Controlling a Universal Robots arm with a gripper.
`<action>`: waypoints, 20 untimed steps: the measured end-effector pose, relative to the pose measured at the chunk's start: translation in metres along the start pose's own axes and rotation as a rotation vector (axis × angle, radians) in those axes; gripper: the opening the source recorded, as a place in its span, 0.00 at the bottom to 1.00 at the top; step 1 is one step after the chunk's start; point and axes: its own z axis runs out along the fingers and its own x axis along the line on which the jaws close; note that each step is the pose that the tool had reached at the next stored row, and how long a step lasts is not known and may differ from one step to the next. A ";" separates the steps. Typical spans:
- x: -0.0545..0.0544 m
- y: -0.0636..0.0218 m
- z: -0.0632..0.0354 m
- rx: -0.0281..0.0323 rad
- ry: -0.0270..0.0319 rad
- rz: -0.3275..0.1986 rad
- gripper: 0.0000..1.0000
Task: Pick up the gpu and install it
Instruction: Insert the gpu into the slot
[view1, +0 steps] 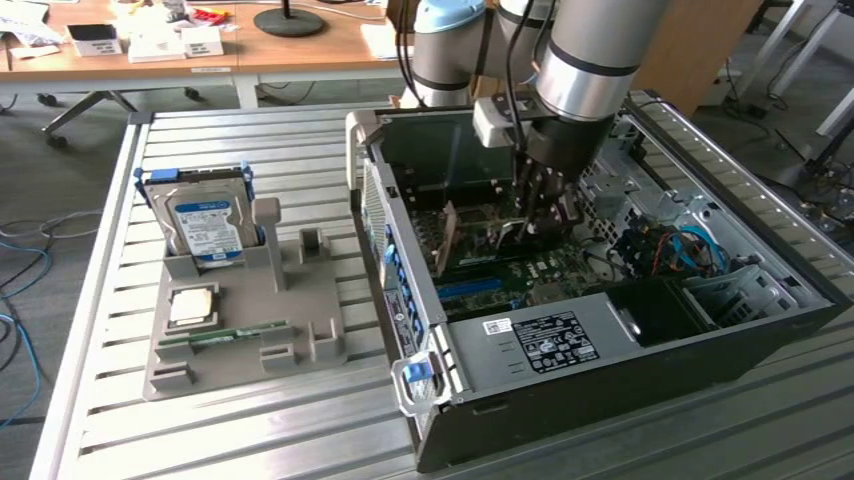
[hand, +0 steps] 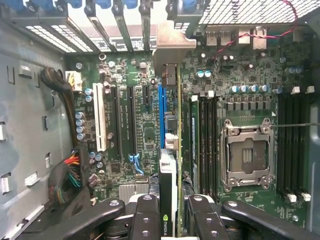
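Note:
The gpu (hand: 171, 150) shows edge-on in the wrist view, a green card with a black cooler and a silver bracket (hand: 172, 47) at its far end. My gripper (hand: 172, 217) is shut on it, one black finger (hand: 146, 215) on each side. The card stands on edge along the blue slot (hand: 161, 107) of the motherboard (hand: 132, 130); whether it is seated I cannot tell. In the exterior view my gripper (view1: 541, 215) reaches down into the open computer case (view1: 601, 390), with the gpu (view1: 470, 235) upright beneath it.
A CPU socket (hand: 247, 155) and memory slots (hand: 205, 140) lie beside the card, and a cable bundle (hand: 70, 175) sits on the other side. On the exterior view's left, a grey tray (view1: 307, 300) holds a hard drive (view1: 207, 222), a processor (view1: 191, 305) and a RAM stick (view1: 224, 334).

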 end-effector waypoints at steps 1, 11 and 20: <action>0.000 0.0000 0.0011 0.0000 0.0001 0.000 0.27; 0.000 0.0001 0.0031 0.0001 -0.0003 0.000 0.27; 0.000 0.0013 0.0049 0.0000 0.0001 0.000 0.27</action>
